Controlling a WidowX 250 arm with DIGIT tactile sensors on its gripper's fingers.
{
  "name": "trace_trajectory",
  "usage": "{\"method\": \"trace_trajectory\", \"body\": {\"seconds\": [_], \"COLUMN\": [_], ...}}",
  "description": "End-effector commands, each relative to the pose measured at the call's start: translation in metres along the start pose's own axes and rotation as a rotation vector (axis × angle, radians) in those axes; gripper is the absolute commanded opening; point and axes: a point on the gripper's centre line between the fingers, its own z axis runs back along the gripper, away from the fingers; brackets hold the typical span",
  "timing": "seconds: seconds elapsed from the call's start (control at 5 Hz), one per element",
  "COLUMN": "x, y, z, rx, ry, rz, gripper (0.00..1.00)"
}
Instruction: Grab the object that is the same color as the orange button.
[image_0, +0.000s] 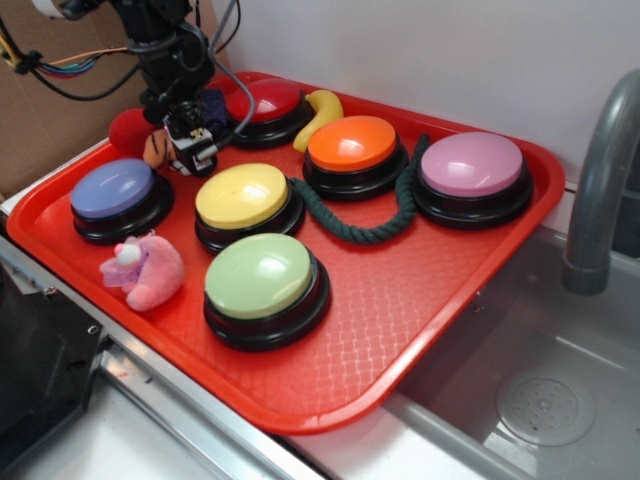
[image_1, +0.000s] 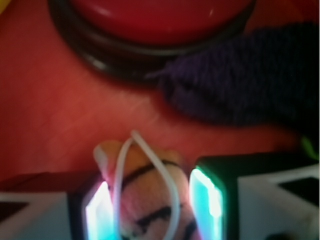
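With the small orange plush tiger with black stripes (image_1: 150, 200) between both fingers, the black gripper (image_0: 190, 140) sits at the red plastic tray's (image_0: 420, 300) back-left, beside the red-domed button (image_1: 160, 20).

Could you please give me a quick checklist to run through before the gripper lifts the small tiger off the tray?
1. Plush tiger sits between the gripper fingers: ok.
2. Fingers fully closed on it: cannot tell.
3. Colour matches the orange button: ok.
4. White loop free of the fingers: cannot tell.
5. Purple knitted piece outside the grasp: ok.
6. Red button clear of the fingers: ok.
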Motion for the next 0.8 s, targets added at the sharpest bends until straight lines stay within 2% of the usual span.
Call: {"method": "trace_trajectory", "body": {"seconds": [0.0, 0.4, 0.6], "x": [-0.008, -0.023, -0.023], "y": [-0.025, -0.072, -0.078], "z": [0.107, 0.133, 0.128], "rx": [-0.02, -0.031, -0.087], "ry": [-0.071, -0.092, -0.102], "rz": [0.197, 0.192, 0.19], "gripper": [0.0, 0.0, 0.0]}}
